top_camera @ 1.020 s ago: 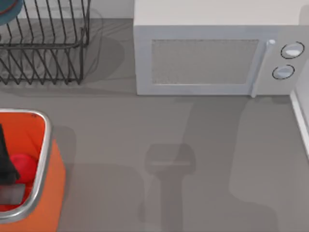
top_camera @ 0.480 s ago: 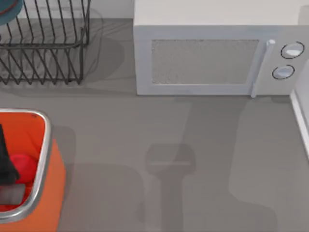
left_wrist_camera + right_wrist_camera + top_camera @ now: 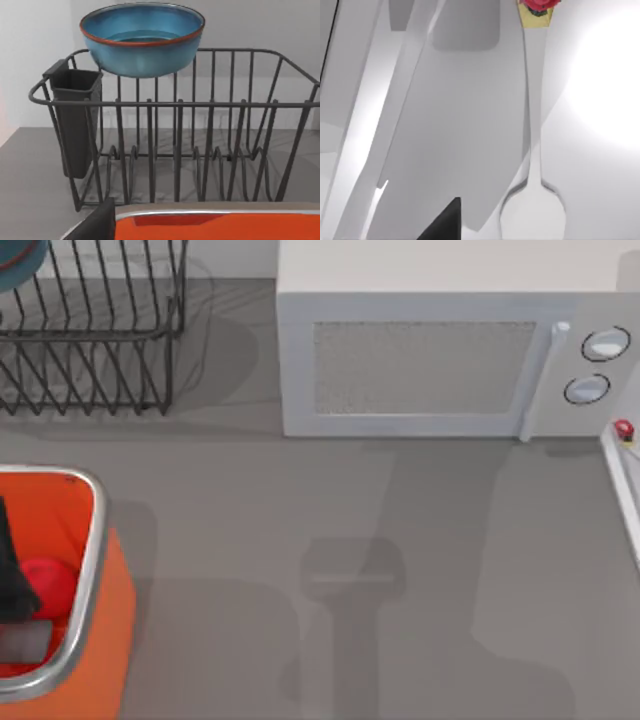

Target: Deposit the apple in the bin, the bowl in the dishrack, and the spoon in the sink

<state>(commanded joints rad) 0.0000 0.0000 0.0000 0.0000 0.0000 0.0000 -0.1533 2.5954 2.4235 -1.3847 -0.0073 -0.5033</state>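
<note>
Seen from above, a grey table is carrying a black wire dishrack [image 3: 95,335] in the upper left of the frame, a white microwave [image 3: 450,350] across the top centre and right, and an orange bin [image 3: 95,570] at the lower left edge. The red apple [image 3: 48,585] is lying inside the bin, so that part of the task appears done. The teal bowl [image 3: 142,37] is sitting on top of the dishrack, just peeking in at the far upper left corner from above; the left wrist view is showing it resting upright on the rack's upper wires, so that part also looks done. The spoon [image 3: 534,150] is lying in the pale sink [image 3: 600,165] in the right wrist view, bowl end down in the frame, with a red and yellow tip at the top; from above that tip is showing at the right edge, beside the sink's white rim. All three items seem placed.

A dark part of the left arm [image 3: 12,565] is hanging over the bin, beside the apple. Whether either claw is released or clenched cannot be told.
</note>
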